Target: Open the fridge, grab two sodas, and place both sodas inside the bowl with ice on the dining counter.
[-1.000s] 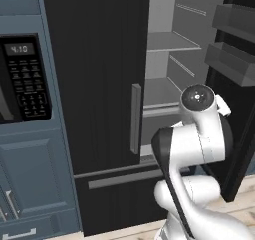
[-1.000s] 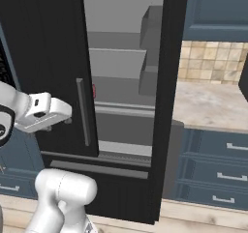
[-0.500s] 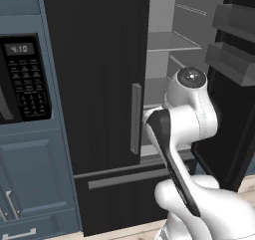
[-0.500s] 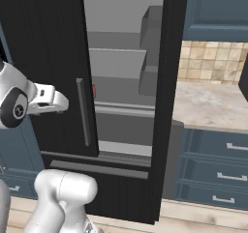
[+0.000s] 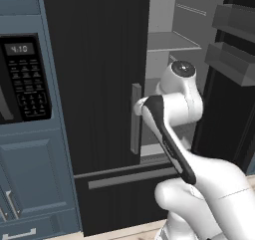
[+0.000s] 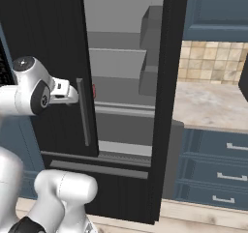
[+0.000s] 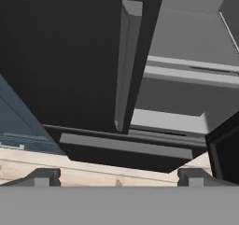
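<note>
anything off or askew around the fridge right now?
Nothing stands out. The fridge has its right door swung open and its left door shut, handle straight. Shelves sit level, no spills. A red can peeks past the left door's edge.

The fridge [image 5: 99, 84] stands with its right door swung aside, shelves [image 6: 118, 65] exposed behind the shut left door's handle [image 6: 83, 112]; a microwave [image 5: 22, 79] sits left, a counter [image 6: 213, 106] right, a soda [image 6: 94, 91] inside.

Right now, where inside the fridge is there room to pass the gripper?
Through the gap between the shut left door and the open right door: the grey shelves look mostly bare. A red soda sits at the left edge, behind the door handle.
</note>
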